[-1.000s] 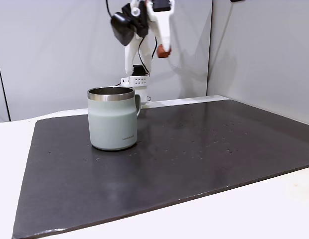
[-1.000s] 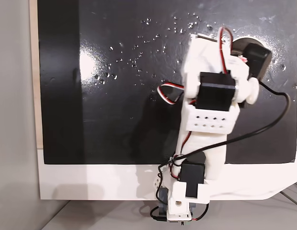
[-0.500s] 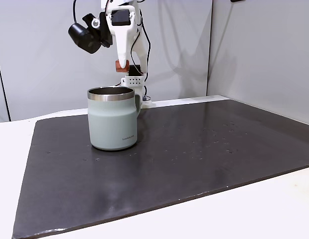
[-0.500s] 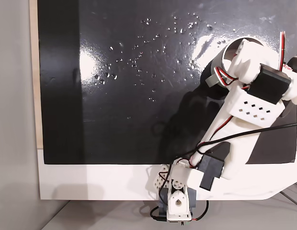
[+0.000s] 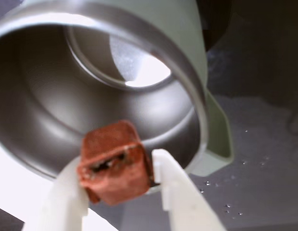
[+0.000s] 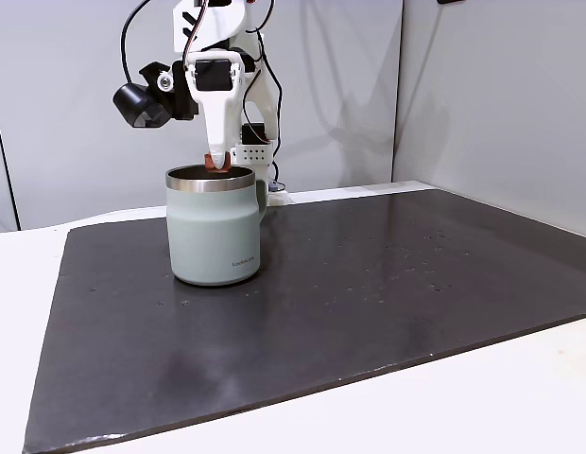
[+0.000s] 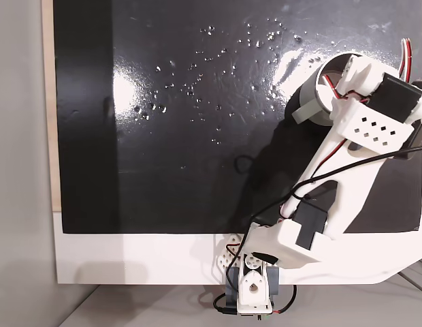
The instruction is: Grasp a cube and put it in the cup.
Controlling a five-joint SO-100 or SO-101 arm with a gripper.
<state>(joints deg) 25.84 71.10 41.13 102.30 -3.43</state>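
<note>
Dark mat (image 6: 369, 293) bears the cup (image 6: 215, 232); tool (image 5: 121, 185) grips the cube (image 5: 115, 163) above its rim.

You have a white table (image 6: 19, 284) carrying a dark mat (image 6: 369, 284) flecked with small droplets; a pale grey-green cup (image 6: 214, 232) stands upright on the mat; the arm's white base (image 7: 254, 289) sits at the table's edge.

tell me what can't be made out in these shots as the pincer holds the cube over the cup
- Cube: in a fixed view a small speck at the pincer tip; its shape is too small to read.
- Cup: in another fixed view the arm covers most of it.
- Cup lettering: in a fixed view too small to read.
- Cup base and left side: cut off by the wrist view's edges.
</note>
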